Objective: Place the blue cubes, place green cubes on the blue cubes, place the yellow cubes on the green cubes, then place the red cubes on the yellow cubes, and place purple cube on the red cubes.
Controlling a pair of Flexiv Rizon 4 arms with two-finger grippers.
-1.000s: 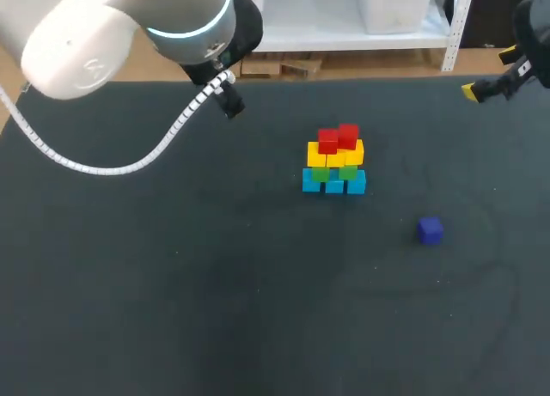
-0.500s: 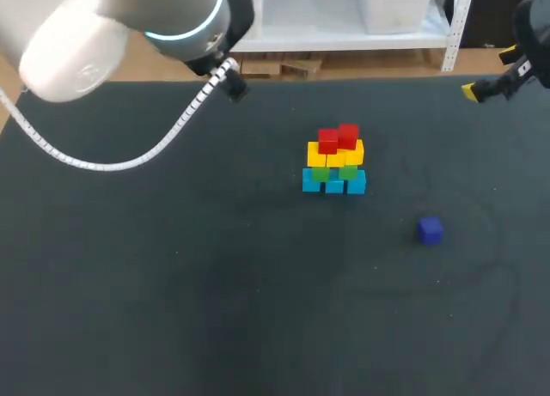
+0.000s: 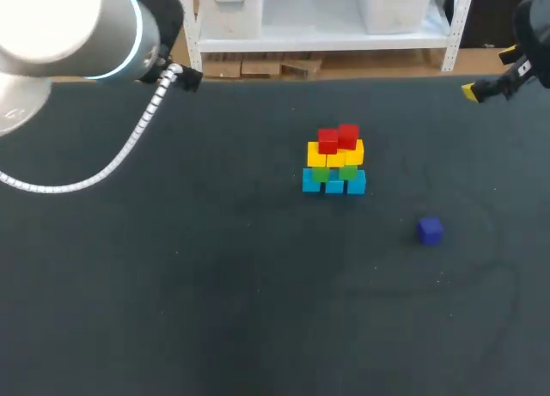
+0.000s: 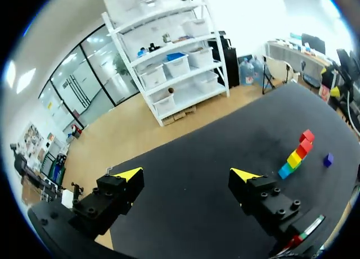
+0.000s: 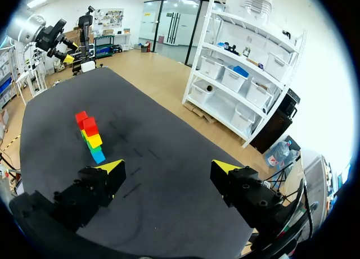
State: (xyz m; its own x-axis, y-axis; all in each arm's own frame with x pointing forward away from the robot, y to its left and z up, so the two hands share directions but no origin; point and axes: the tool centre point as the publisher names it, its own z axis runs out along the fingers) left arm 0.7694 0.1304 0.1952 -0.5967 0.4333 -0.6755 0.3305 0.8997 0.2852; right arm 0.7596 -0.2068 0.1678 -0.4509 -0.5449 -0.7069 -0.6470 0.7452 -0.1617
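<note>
Both spread, empty: left gripper (image 4: pixel 187 174), right gripper (image 5: pixel 167 166) | purple cube (image 3: pixel 430 230) lay well away from either | risk: off-centre drop could topple red cubes (image 3: pixel 338 138) off stack (image 3: pixel 334 168).

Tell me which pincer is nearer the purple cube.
Right. The right pincer hangs open at the far right edge of the table, behind the purple cube. The left pincer, also open, sits at the far left edge, with the cube stack between it and the cube.
</note>
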